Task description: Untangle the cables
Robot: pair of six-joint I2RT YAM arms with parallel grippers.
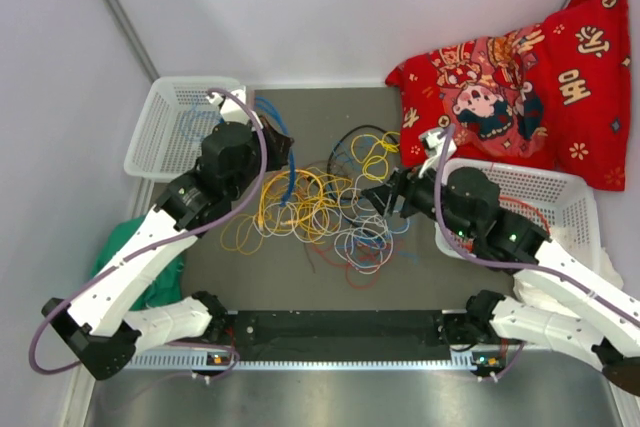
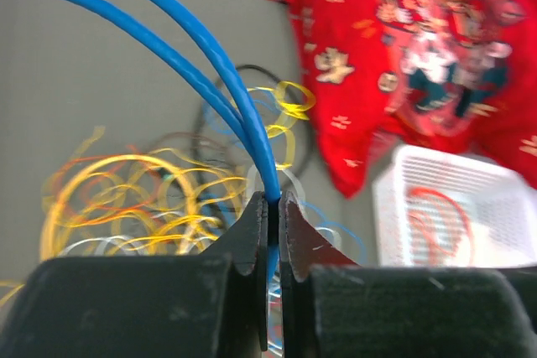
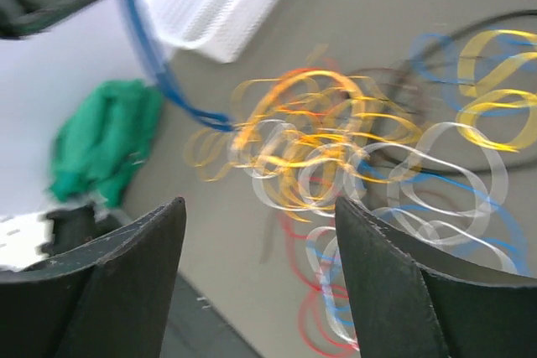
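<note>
Yellow, orange, white, red and blue cables (image 1: 320,209) lie heaped mid-frame in the top view, between the left gripper (image 1: 283,154) and the right gripper (image 1: 378,197).

In the left wrist view, the jaws are pinched tight on a blue cable (image 2: 189,48) that arcs toward the upper left.

In the right wrist view, the jaws are spread wide and empty above the heap, which fills the centre and right.

Thin, light and springy, these wires probably drag their neighbours along. A single free loop at the heap's edge looks the best hold.
</note>
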